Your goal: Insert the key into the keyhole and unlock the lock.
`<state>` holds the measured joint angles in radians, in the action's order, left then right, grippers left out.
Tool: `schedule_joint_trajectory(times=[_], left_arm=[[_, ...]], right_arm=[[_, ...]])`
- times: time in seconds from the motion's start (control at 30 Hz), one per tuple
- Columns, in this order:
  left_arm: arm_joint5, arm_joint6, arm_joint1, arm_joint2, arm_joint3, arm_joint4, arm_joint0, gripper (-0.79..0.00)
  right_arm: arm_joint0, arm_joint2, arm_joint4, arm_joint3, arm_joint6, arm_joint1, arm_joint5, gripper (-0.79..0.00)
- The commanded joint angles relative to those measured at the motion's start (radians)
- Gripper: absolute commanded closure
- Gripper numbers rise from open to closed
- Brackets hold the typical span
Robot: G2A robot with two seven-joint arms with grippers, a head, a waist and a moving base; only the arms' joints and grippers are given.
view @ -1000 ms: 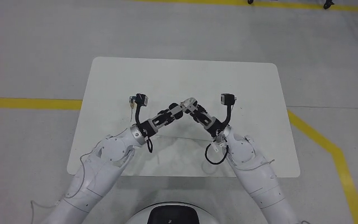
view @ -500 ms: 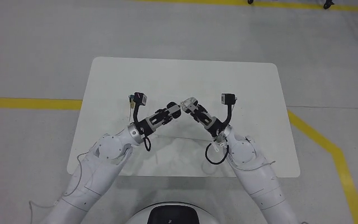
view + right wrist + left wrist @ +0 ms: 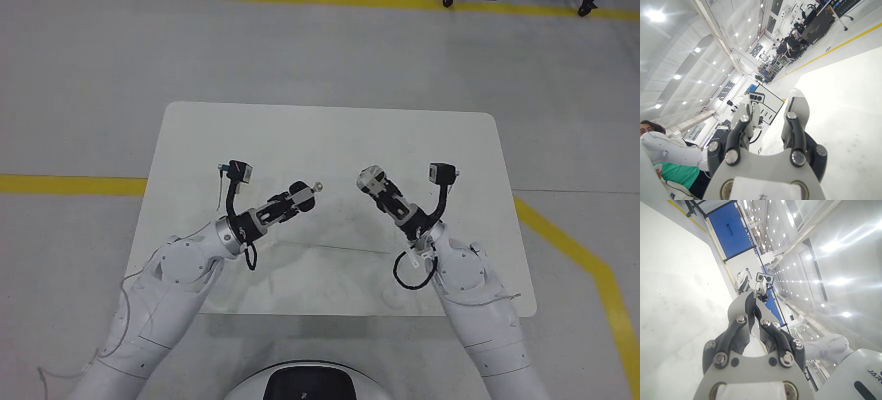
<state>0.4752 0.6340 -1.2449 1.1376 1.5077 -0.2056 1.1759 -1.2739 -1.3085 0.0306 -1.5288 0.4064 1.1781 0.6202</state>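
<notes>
Poised well apart above the white tabletop [image 3: 330, 130].
Pinched shut on a thin key [image 3: 317, 186] at the left claw [image 3: 753, 298]; spread wide, empty, at the right claw [image 3: 771, 98].

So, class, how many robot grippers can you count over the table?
2: left gripper, gripping the key, over the table's middle; right gripper, open, facing it, apart.

Both arms are held over the middle of the table [image 3: 200, 130], forearms angled inward toward its far edge. The left gripper [image 3: 303, 195] sits left of centre, its fingers pinched on the key [image 3: 317, 185]. The right gripper [image 3: 369, 180], right of centre and well apart from it, has its fingers [image 3: 797, 102] spread wide.
</notes>
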Motion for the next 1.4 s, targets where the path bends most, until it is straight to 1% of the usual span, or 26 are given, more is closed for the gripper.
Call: schedule_joint_trajectory(times=[0.0, 0.3, 0.33, 0.4, 0.47, 0.53, 0.63, 0.73, 0.77, 0.83, 0.87, 0.93, 1.07, 1.2, 1.23, 1.3, 1.37], left_arm=[[0.003, 0.022, 0.004, 0.008, 0.007, 0.012, 0.002, 0.0], [0.003, 0.023, 0.004, 0.006, 0.011, 0.018, 0.003, 0.0], [0.014, 0.044, 0.006, 0.0, 0.032, 0.05, 0.009, 0.0], [0.015, 0.042, 0.011, 0.008, 0.057, 0.127, 0.025, 0.0], [0.016, 0.024, 0.015, 0.014, 0.086, 0.179, 0.045, 0.0], [0.019, 0.024, 0.018, 0.016, 0.106, 0.209, 0.06, 0.0], [0.024, 0.037, 0.021, 0.017, 0.118, 0.213, 0.072, 0.0], [0.032, 0.077, 0.027, 0.02, 0.128, 0.221, 0.078, 0.0], [0.032, 0.088, 0.029, 0.024, 0.13, 0.224, 0.079, 0.0], [0.026, 0.092, 0.033, 0.034, 0.135, 0.247, 0.081, 0.0], [0.022, 0.089, 0.035, 0.039, 0.139, 0.261, 0.083, 0.0], [0.018, 0.08, 0.037, 0.042, 0.148, 0.279, 0.089, 0.0], [0.017, 0.085, 0.039, 0.04, 0.154, 0.282, 0.09, 0.0], [0.012, 0.1, 0.042, 0.035, 0.154, 0.305, 0.081, 0.0], [0.01, 0.1, 0.043, 0.034, 0.153, 0.309, 0.08, 0.0], [0.007, 0.098, 0.044, 0.036, 0.151, 0.311, 0.076, 0.0], [0.006, 0.1, 0.045, 0.037, 0.148, 0.309, 0.073, 0.0]], right_arm=[[0.001, 0.002, 0.0, 0.001, 0.0, 0.0, 0.0, -0.785], [0.001, 0.002, 0.0, 0.001, 0.0, 0.0, 0.0, -0.785], [0.0, 0.003, 0.006, -0.005, -0.002, 0.0, -0.005, -0.785], [0.01, 0.003, 0.052, -0.022, 0.019, -0.002, -0.004, -0.785], [0.031, 0.003, 0.124, -0.034, 0.088, -0.008, 0.02, -0.785], [0.054, 0.005, 0.205, -0.057, 0.198, -0.018, 0.057, -0.785], [0.074, 0.0, 0.272, -0.083, 0.339, -0.033, 0.12, -0.785], [0.092, -0.004, 0.302, -0.105, 0.438, -0.045, 0.132, -0.785], [0.095, -0.003, 0.297, -0.108, 0.454, -0.048, 0.134, -0.739], [0.102, 0.003, 0.285, -0.115, 0.482, -0.052, 0.133, -0.508], [0.108, 0.007, 0.279, -0.117, 0.497, -0.054, 0.13, -0.449], [0.119, 0.02, 0.281, -0.121, 0.524, -0.056, 0.116, -0.385], [0.142, 0.05, 0.275, -0.112, 0.549, -0.058, 0.095, -0.339], [0.161, 0.073, 0.236, -0.095, 0.558, -0.06, 0.078, -0.286], [0.166, 0.077, 0.225, -0.09, 0.56, -0.06, 0.075, -0.256], [0.175, 0.086, 0.204, -0.081, 0.568, -0.061, 0.074, -0.225], [0.184, 0.094, 0.185, -0.072, 0.579, -0.063, 0.077, -0.209]])
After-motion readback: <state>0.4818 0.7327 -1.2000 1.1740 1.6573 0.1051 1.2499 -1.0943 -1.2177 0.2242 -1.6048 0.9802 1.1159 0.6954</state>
